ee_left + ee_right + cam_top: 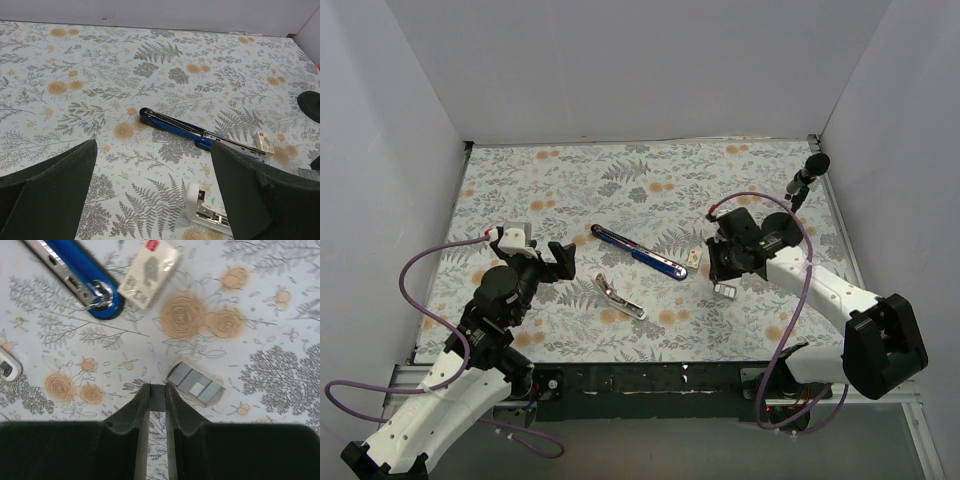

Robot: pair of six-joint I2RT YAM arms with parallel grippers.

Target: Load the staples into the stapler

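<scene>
The blue stapler [640, 252] lies opened out flat mid-table, its silvery rail [235, 145] exposed and pointing right; its rounded blue end [80, 275] shows at the top left of the right wrist view. My right gripper [157, 392] is shut on a small grey block of staples [157, 399], held just above the cloth beside a small open tray of more staples [196, 383]. In the top view this gripper [720, 274] hangs right of the stapler's rail end. My left gripper [542, 262] stands wide open left of the stapler, nothing between its fingers [45, 185].
A white-and-metal stapler part [620, 297] lies in front of the blue stapler, close to my left gripper's right finger [260, 195]. A small printed staple box [150, 272] rests by the rail end. A black microphone stand [808, 175] is at the far right.
</scene>
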